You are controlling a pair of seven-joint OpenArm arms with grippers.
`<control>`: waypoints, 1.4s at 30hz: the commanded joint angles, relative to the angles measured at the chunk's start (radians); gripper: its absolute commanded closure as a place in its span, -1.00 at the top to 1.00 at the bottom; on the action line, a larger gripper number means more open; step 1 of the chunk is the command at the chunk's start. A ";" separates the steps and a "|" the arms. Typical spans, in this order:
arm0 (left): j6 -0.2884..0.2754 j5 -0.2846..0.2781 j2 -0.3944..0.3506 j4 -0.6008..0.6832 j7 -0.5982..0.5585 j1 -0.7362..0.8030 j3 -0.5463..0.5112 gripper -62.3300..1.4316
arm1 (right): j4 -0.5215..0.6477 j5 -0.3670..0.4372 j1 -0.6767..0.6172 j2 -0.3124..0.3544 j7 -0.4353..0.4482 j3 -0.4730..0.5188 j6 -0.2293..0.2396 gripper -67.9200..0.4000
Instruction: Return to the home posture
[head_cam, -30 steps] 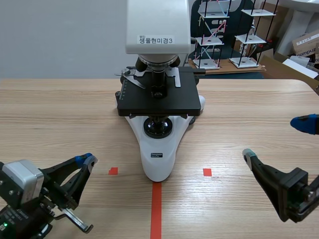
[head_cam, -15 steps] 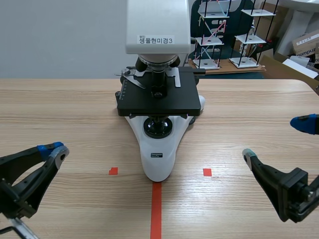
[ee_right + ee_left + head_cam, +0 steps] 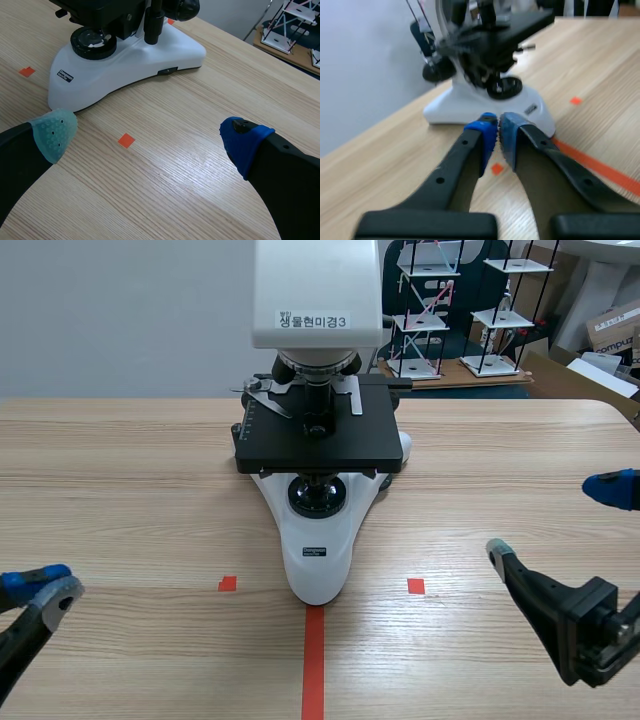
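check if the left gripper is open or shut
Shut, on nothing. In its wrist view the left gripper has both blue pads meeting, the microscope beyond them.

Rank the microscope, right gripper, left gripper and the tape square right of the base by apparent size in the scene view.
1. microscope, largest by far.
2. right gripper, near the camera, which inflates it.
3. left gripper, mostly out of frame, so only its visible part counts.
4. tape square, smallest.

Left gripper (image 3: 45, 586) pulled back leftward, farther from microscope (image 3: 318, 550), now low at scene's left edge.
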 commanded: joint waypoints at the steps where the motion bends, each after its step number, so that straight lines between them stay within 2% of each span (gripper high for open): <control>1: 0.000 -0.013 -0.004 0.012 -0.032 0.004 -0.007 -0.45 | 0.014 0.003 0.009 0.008 0.011 0.002 -0.003 0.86; 4: 0.000 -0.016 -0.004 0.012 -0.035 0.002 -0.009 0.28 | 0.014 0.003 0.009 0.008 0.011 0.002 -0.003 0.86; 5: 0.000 -0.035 -0.004 0.012 -0.032 0.001 -0.008 0.48 | 0.014 0.003 0.009 0.008 0.011 0.002 -0.003 0.86; 7: 0.000 -0.096 -0.005 0.013 -0.013 0.001 -0.009 0.65 | 0.014 0.003 0.009 0.008 0.011 0.002 -0.003 0.86; 8: 0.000 -0.110 -0.007 0.014 0.002 0.000 -0.010 0.65 | 0.014 0.003 0.009 0.008 0.011 0.002 -0.003 0.86; 14: 0.001 -0.111 -0.039 0.055 0.100 -0.003 -0.013 0.65 | 0.014 0.003 0.009 0.008 0.011 0.002 -0.003 0.86; 18: 0.005 -0.111 -0.043 0.068 0.118 -0.005 -0.026 0.65 | 0.014 0.003 0.009 0.008 0.011 0.002 -0.003 0.86; 25: 0.046 -0.111 -0.043 0.068 0.149 -0.016 -0.029 0.63 | 0.014 0.003 0.009 0.008 0.011 0.002 -0.007 0.86; 42: 0.046 -0.111 -0.042 0.068 0.168 -0.016 -0.029 0.63 | 0.014 0.002 0.009 0.008 0.011 0.002 -0.007 0.86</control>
